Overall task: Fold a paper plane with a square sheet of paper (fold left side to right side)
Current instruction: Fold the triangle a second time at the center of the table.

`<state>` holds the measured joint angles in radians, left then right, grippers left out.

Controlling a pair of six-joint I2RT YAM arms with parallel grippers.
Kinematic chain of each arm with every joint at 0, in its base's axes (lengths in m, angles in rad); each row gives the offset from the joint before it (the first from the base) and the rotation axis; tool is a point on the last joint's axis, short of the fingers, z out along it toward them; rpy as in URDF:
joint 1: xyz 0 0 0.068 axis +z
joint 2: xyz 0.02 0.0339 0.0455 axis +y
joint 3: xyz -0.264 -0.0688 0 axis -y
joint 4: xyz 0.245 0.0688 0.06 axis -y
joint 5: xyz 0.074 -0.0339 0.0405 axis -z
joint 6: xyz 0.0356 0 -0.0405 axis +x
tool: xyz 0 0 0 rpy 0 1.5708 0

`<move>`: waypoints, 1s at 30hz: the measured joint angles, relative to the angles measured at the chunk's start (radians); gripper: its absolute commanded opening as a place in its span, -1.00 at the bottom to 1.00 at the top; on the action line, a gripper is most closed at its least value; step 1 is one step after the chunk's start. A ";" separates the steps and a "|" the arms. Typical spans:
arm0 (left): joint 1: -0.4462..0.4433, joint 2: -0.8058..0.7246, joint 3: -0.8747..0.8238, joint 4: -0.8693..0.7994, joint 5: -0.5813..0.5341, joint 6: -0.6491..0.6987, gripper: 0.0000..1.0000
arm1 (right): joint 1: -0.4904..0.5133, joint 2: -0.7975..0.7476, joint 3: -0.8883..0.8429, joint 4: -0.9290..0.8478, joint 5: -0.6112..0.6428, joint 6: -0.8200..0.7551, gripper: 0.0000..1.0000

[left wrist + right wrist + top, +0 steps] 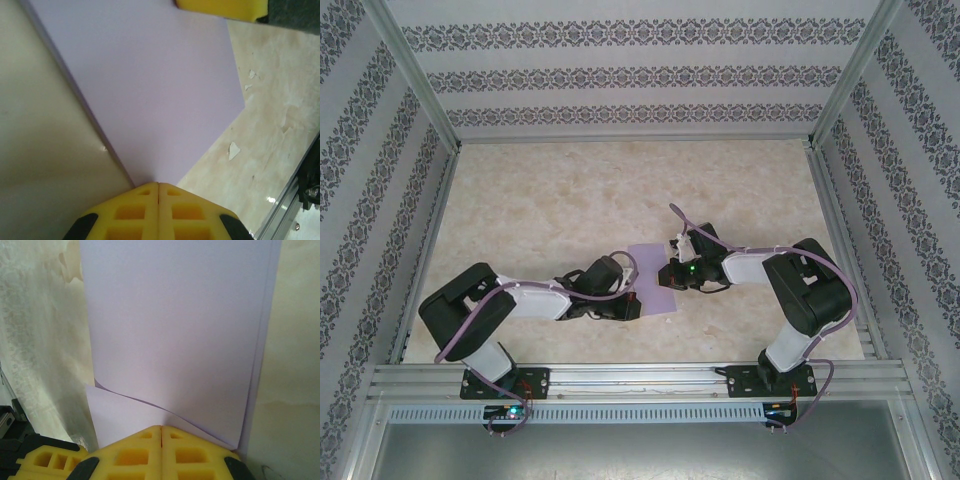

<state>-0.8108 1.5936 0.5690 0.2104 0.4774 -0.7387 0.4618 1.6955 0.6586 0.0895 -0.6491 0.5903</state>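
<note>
The lilac square sheet of paper [655, 279] lies on the table between the two arms, folded in half into a narrow rectangle, not a paper plane. Two layers show along its edge [175, 330]; the lower layer peeks out at one corner. My left gripper [632, 300] is shut, its yellow tips [158, 184] meeting at the near corner of the paper [150, 85]. My right gripper [672, 273] is shut too, its tips [161, 427] resting on the right side of the sheet. Each wrist view catches the other gripper's yellow finger.
The beige marbled table [570, 200] is boxed in by patterned walls and an aluminium frame [640, 378] along the near edge. Small chips [233, 150] mark the tabletop beside the paper. A metal rail [290, 210] runs close to the left gripper.
</note>
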 measured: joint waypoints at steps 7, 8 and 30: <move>-0.002 -0.042 -0.028 -0.029 -0.004 0.000 -1.00 | -0.002 -0.001 0.010 -0.022 0.004 -0.014 -1.00; -0.002 -0.050 -0.031 -0.039 -0.007 0.000 -1.00 | -0.002 -0.002 0.011 -0.026 0.005 -0.014 -1.00; 0.145 -0.096 -0.001 0.067 -0.003 -0.027 -0.25 | -0.143 -0.573 -0.153 -0.053 0.130 -0.001 0.71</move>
<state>-0.6655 1.4975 0.5678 0.2775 0.4740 -0.7654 0.3191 1.1221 0.5060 0.0360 -0.5190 0.5896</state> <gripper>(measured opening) 0.374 0.840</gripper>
